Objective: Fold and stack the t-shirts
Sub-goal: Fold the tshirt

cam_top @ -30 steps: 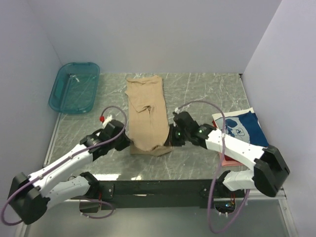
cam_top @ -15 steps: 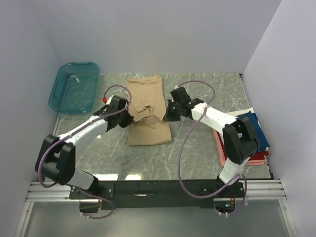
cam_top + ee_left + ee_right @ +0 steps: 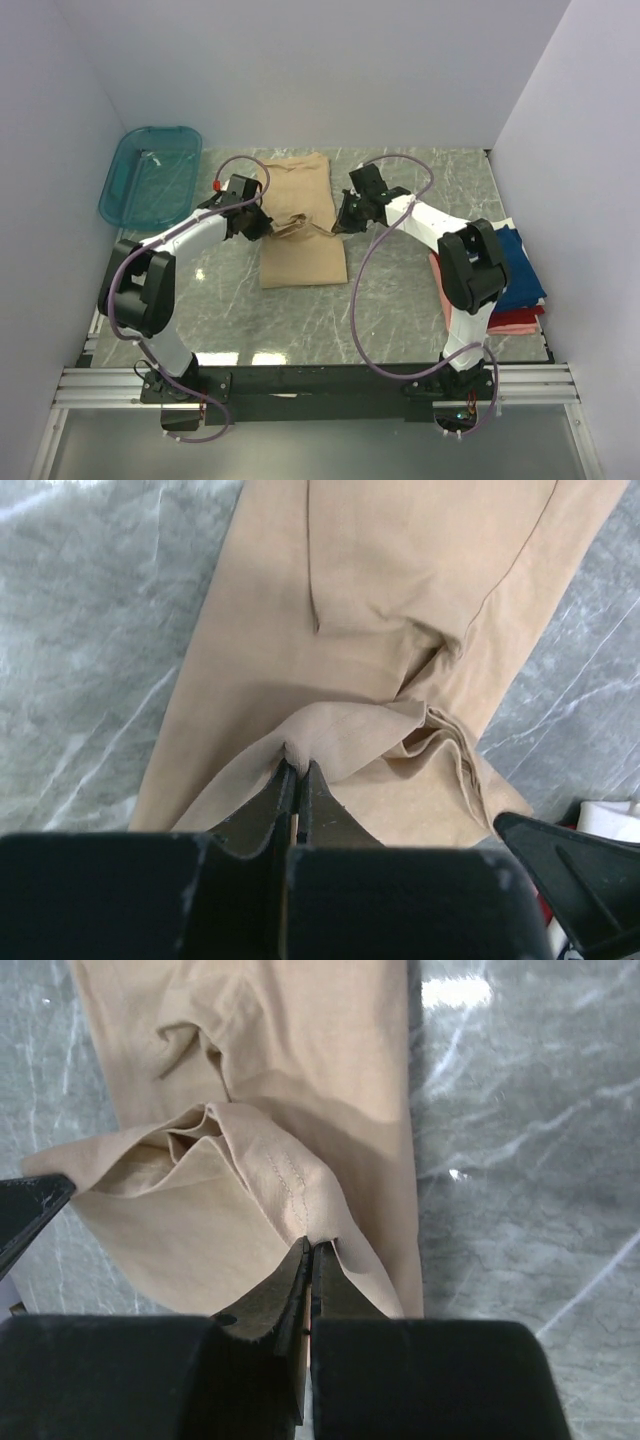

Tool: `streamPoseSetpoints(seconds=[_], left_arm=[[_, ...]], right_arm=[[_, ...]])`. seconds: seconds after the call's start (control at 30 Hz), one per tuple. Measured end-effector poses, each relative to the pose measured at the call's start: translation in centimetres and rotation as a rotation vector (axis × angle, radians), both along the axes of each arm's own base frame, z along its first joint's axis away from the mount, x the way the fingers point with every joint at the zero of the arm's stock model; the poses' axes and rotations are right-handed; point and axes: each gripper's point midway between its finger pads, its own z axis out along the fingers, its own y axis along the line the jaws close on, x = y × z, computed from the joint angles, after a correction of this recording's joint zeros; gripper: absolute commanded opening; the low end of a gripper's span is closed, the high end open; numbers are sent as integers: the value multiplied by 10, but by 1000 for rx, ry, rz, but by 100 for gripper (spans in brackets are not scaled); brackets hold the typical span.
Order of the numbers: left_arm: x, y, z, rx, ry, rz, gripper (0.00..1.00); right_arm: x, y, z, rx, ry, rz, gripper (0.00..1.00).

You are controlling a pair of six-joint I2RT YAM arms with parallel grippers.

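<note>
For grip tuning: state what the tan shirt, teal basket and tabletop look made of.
Tan shirt: soft matte cloth; it creases and shows a stitched hem. Teal basket: probably plastic, translucent and glossy. Tabletop: grey veined, marble-look, with glare; stone or laminate, cannot tell.

Tan t-shirt (image 3: 300,262) plain. Table (image 3: 400,310) grey marble, white veins. Basket (image 3: 112,185) translucent teal. Navy t-shirt (image 3: 520,280), red t-shirt (image 3: 515,319), pink t-shirt (image 3: 437,272).
</note>
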Motion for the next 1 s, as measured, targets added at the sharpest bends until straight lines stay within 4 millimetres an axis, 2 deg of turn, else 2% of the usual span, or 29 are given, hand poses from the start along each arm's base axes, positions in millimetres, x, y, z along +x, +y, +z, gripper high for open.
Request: streamPoseSetpoints(seconds=[0.23,0.3,0.4,0.43,0.53,0.57,0.6,0.67,0.7,0.8,0.87,1.0], left_arm=[[16,4,-3,9,6,0,1],[19,7,-6,10,11,2,5],[24,12,-11,23,12,-16,46],[25,13,-13,18,13,-24,58],[31,18,-9,10,-13,-45,65],[34,19,-7,8,-25,-49,66],[36,21,-2,9,-42,-52,65],[37,23,7,6,-67,-54,57],[36,23,15,2,-89,-57,48],[28,20,38,-12,-150,-77,39],[21,14,48,-21,-176,-91,29],[16,-6,50,-38,-192,-133,13]], right_arm=[[19,5,-3,10,-7,12,0],[24,5,-6,11,-2,10,0],[31,3,-12,14,8,8,17],[32,2,-13,17,13,8,31],[34,-2,-12,16,10,15,51],[36,-2,-10,15,4,16,53],[37,-3,-9,11,-4,22,54],[38,-5,-6,3,-14,23,54],[38,-6,-4,-3,-19,23,54],[37,-10,5,-25,-46,17,53],[36,-12,13,-36,-69,14,53],[26,-1,26,-53,-112,33,52]])
